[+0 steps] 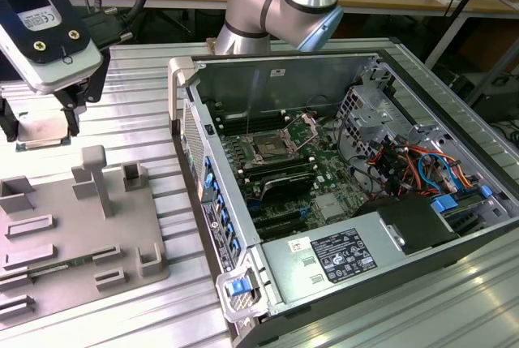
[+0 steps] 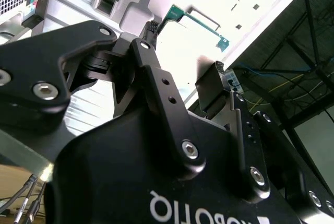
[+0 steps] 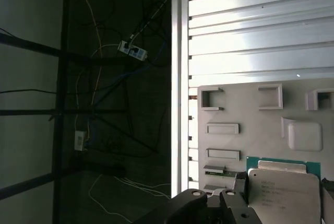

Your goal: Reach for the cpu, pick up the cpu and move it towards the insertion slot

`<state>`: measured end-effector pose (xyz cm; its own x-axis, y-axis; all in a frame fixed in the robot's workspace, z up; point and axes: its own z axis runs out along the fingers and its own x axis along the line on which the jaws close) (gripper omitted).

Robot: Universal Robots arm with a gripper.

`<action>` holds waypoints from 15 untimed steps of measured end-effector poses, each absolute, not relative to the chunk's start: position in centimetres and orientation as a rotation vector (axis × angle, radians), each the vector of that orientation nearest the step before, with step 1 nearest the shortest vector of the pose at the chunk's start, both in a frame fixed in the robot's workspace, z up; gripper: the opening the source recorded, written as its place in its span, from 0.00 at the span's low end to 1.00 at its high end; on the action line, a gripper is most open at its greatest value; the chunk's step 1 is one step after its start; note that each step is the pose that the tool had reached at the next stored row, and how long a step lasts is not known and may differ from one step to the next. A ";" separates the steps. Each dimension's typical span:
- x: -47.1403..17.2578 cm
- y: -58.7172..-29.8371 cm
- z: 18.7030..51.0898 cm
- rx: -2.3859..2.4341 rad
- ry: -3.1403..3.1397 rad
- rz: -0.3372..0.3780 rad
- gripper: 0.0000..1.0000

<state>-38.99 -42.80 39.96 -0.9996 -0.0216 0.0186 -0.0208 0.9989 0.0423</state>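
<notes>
Gripper (image 1: 40, 119) narrowed to chip width, fingers (image 1: 75, 111) on both edges of the cpu (image 3: 284, 192); I read it as gripped. Cpu is at the grey tray's (image 1: 49, 202) far end, exterior view's left, well apart from the insertion slot (image 1: 272, 151) in the open case (image 1: 182, 96).

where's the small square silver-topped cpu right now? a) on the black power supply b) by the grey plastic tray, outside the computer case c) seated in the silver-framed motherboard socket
b: the exterior view shows the silver-topped square cpu by the grey plastic tray, outside the open computer case, and the silver-framed insertion slot with its dark centre uncovered.
</notes>
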 end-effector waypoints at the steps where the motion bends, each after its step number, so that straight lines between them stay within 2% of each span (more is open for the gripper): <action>1: -38.9 -42.8 40.0 0.033 -3.122 -0.066 0.55; 15: -37.7 -42.8 39.9 0.033 -3.122 -0.066 0.55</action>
<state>-37.74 -42.80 39.95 -0.9996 -0.0216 0.0186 -0.0208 0.9989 0.0423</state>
